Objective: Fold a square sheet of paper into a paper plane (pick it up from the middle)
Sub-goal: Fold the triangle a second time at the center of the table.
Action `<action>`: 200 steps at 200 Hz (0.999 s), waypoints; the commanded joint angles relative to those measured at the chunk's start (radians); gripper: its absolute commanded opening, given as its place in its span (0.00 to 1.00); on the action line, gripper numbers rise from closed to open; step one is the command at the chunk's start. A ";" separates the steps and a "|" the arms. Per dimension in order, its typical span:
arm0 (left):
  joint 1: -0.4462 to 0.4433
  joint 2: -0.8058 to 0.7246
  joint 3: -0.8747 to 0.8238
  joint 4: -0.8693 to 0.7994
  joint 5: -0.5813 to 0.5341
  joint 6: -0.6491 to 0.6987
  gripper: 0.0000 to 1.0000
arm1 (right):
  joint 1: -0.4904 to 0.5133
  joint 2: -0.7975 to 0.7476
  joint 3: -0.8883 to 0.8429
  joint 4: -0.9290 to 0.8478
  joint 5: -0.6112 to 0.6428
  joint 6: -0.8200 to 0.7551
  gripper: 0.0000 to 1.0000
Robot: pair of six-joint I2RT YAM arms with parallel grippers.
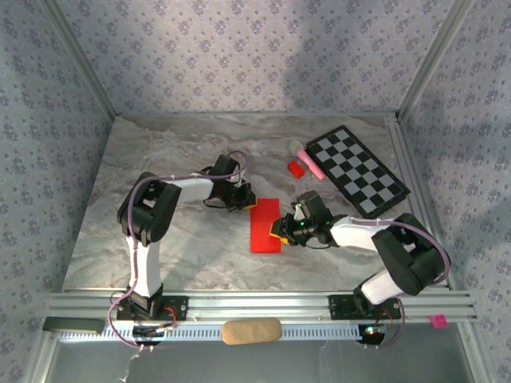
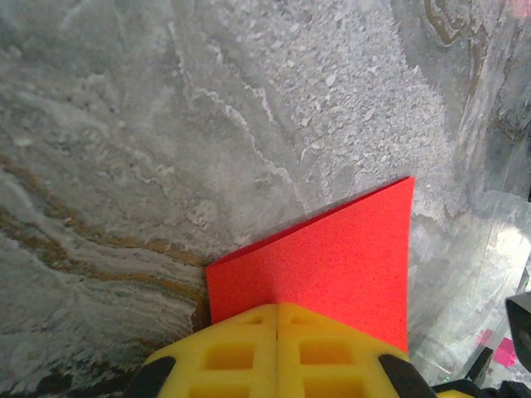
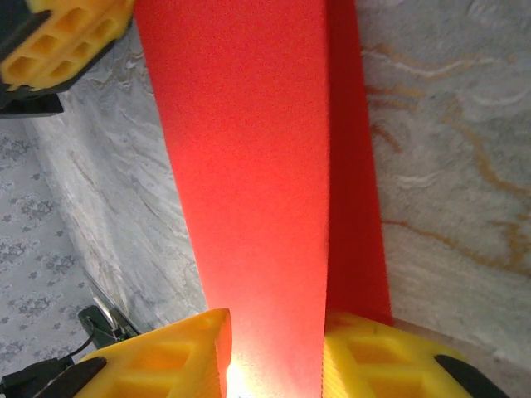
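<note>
The red sheet of paper (image 1: 265,225) lies mid-table, folded into a tall narrow rectangle. My left gripper (image 1: 242,197) is at the paper's far left corner. In the left wrist view its yellow fingers (image 2: 277,308) are pressed together on the paper (image 2: 332,257), whose upper layer lifts slightly off the marble. My right gripper (image 1: 279,228) is at the paper's right edge. In the right wrist view it (image 3: 274,332) stands open, with a raised flap of the paper (image 3: 249,166) running between the spread fingers. The left gripper's fingers (image 3: 58,37) show at that view's top left.
A black-and-white chequered board (image 1: 357,170) lies at the back right. Beside it are a small red block (image 1: 296,168) and a pink stick (image 1: 308,162). A tan oblong (image 1: 251,330) rests on the front rail. Patterned walls enclose the marble table (image 1: 160,239).
</note>
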 commanded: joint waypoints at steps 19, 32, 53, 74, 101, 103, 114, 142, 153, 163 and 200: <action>0.000 -0.001 0.041 -0.038 0.014 0.024 0.06 | -0.018 0.025 0.017 0.029 -0.031 -0.046 0.23; -0.001 -0.021 0.043 -0.050 0.001 0.026 0.12 | -0.027 0.026 0.013 0.036 -0.034 -0.050 0.19; -0.003 -0.060 0.045 -0.061 -0.026 0.020 0.27 | -0.036 0.035 0.024 0.040 -0.054 -0.062 0.10; -0.011 -0.121 0.038 -0.079 -0.075 0.036 0.46 | -0.039 0.040 0.037 0.038 -0.037 -0.058 0.08; -0.027 -0.218 0.003 -0.100 -0.154 0.060 0.57 | -0.040 0.047 0.042 0.059 -0.018 -0.031 0.08; -0.027 -0.226 -0.001 -0.099 -0.162 0.062 0.57 | -0.040 0.046 0.042 0.064 -0.016 -0.028 0.08; -0.038 -0.274 -0.027 -0.105 -0.208 0.074 0.57 | -0.039 0.047 0.039 0.071 -0.009 -0.015 0.08; -0.070 -0.412 -0.120 -0.096 -0.323 0.097 0.56 | -0.038 0.042 0.025 0.106 -0.003 0.018 0.08; -0.087 -0.482 -0.168 -0.076 -0.362 0.109 0.56 | -0.035 0.039 0.020 0.112 -0.002 0.027 0.08; -0.106 -0.541 -0.213 -0.058 -0.399 0.119 0.56 | -0.032 0.038 0.018 0.113 -0.003 0.025 0.09; -0.135 -0.725 -0.340 -0.046 -0.486 0.138 0.54 | -0.026 0.038 0.009 0.121 -0.011 0.011 0.11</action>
